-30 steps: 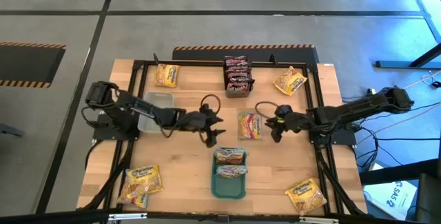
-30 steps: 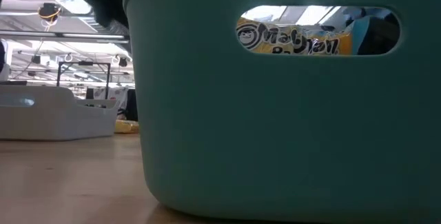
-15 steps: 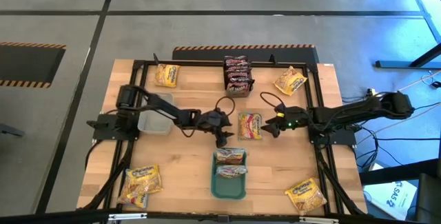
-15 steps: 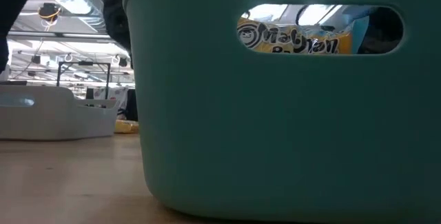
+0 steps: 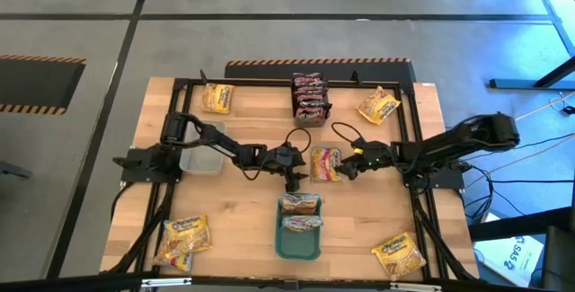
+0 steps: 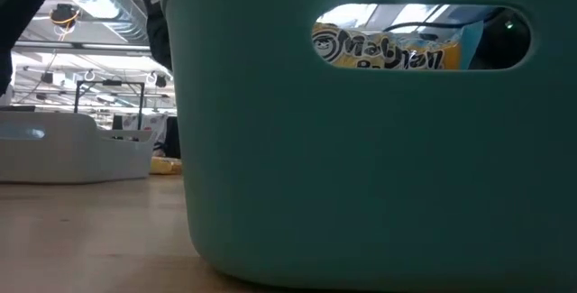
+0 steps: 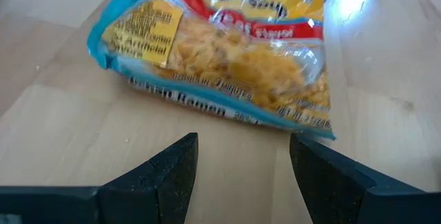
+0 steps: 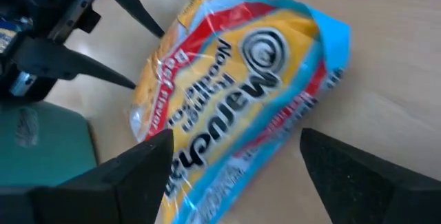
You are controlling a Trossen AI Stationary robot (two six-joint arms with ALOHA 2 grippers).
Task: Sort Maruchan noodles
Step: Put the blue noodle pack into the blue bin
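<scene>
Now the right gripper [image 5: 345, 168] is sitting at the 3 o'clock edge of the centre packet [image 5: 326, 163], fingers spread wide and gripping nothing; a second ago they were nearly pressed together and standing farther off toward 3 o'clock, so this arm has been opening while closing in; the right wrist view is showing the packet [image 8: 234, 93] lying flat on the wood between its two dark fingers, not yet pinched; my read is a grasp is being set up, not made.

Left gripper [image 5: 292, 177] has been swinging in from 9 o'clock over the same second and is now hanging just at 7 o'clock of that packet, fingers apart as before, empty; its wrist view is showing the packet [image 7: 220, 52] just beyond the tips; both arms are crowding one packet, so a bump between them looks possible.

Containers: teal tray [image 5: 286, 243] at 6 o'clock of table centre is holding two packets [image 5: 300, 213], one with yellow print showing through the handle slot in the low view [image 6: 388, 52]; clear tub [image 5: 199, 160] at 9 o'clock is looking empty, partly hidden by the left arm.

Loose ones are lying well apart: dark stack [image 5: 308, 97] at 12 o'clock; yellow packets at 11 o'clock [image 5: 217, 98], 1 o'clock [image 5: 378, 105], 5 o'clock [image 5: 399, 252], 7 o'clock [image 5: 184, 238]; most of the sorting is looking undone.
</scene>
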